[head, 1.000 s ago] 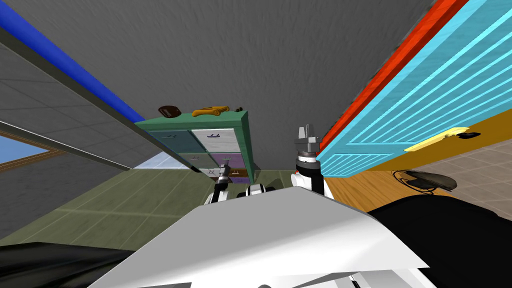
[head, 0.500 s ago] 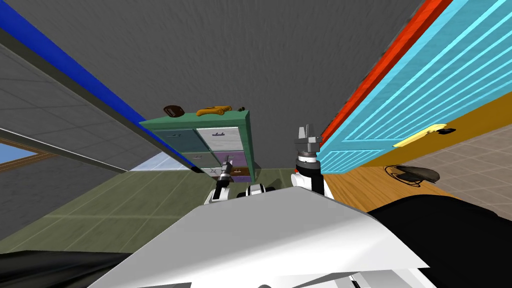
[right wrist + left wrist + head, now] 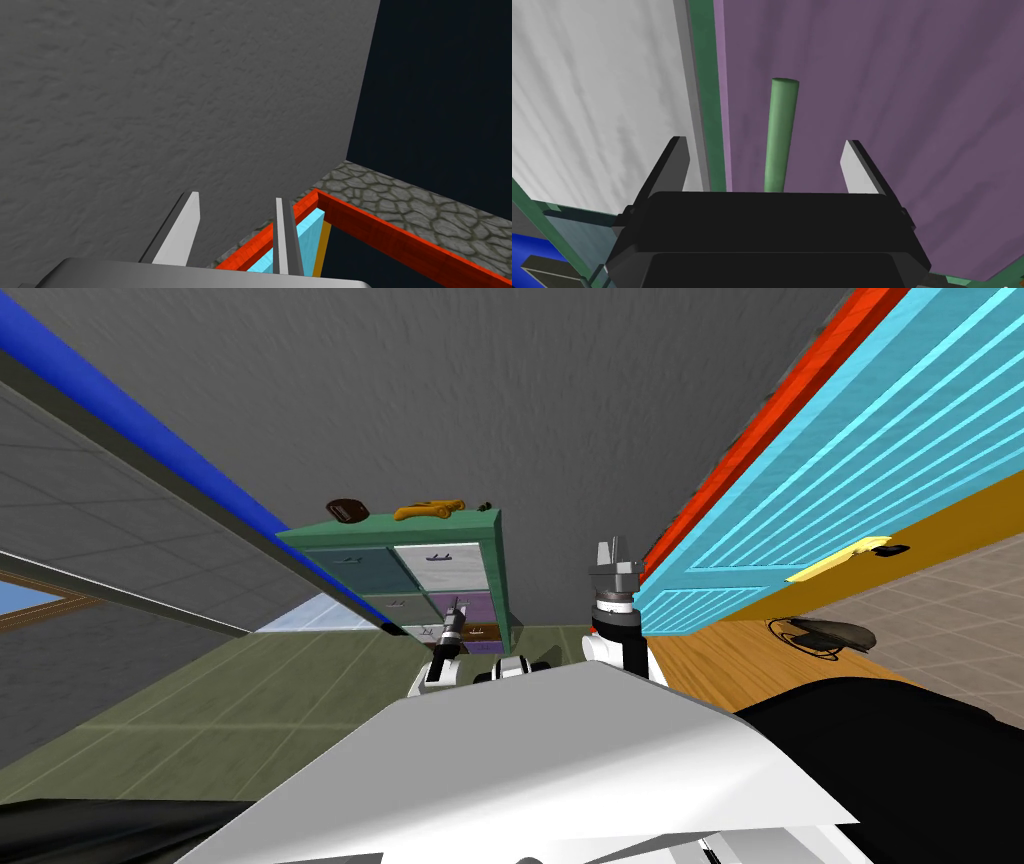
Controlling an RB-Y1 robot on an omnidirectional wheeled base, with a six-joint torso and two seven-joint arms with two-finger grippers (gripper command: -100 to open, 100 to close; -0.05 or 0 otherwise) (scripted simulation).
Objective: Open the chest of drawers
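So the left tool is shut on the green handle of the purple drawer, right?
Not quite. The left tool is open, not shut: its fingers stand apart on either side of the green handle of the purple drawer, without pressing it. The left wrist view shows this.

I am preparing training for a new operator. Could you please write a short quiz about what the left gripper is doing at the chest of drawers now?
1. True or false: the left gripper is shut on the green handle.
2. What colour is the drawer front that carries this handle?
3. Where is the handle? A: between the open fingers, untouched. B: outside both fingers. C: broken off.
Key: 1 false; 2 purple; 3 A.
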